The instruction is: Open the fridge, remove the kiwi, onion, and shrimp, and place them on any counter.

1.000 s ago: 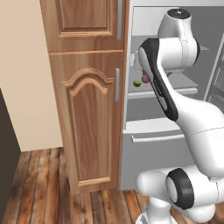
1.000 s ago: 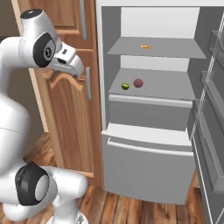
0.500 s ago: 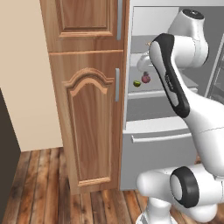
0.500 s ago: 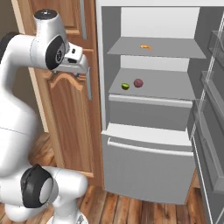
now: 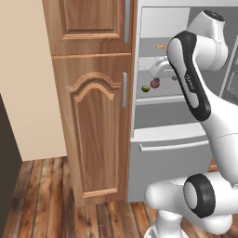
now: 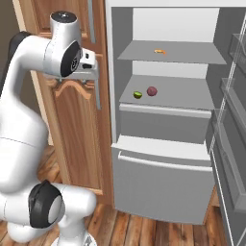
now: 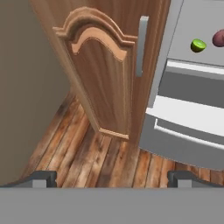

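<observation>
The fridge (image 6: 163, 144) stood open, with its door swung away to the right in the right base view. Its white interior showed two shelves above a closed bottom drawer (image 6: 163, 185).

The shrimp (image 6: 161, 51) lay on the upper shelf, toward the back. The kiwi (image 6: 138, 94) and the onion (image 6: 152, 91) rested on the lower shelf, just beside each other, with the kiwi nearer the front edge and to the left of the onion. In the left base view the kiwi (image 5: 145, 89) and the onion (image 5: 155, 83) appeared just left of the arm, and the shrimp (image 5: 161, 46) above them.

The gripper (image 7: 111, 178) was released, its fingertips (image 7: 41, 178) spread wide apart with nothing between them. It was outside the fridge, apart from all three items, and faced down toward the wooden floor (image 7: 87, 153) in front of the brown cabinet (image 6: 72, 120). In the hand view the kiwi (image 7: 198, 45) and the onion (image 7: 218, 38) sat at the upper right, on the shelf.

The cabinet door (image 5: 95, 135) beside the fridge was closed, with its bar handle (image 5: 124, 90) vertical.
</observation>
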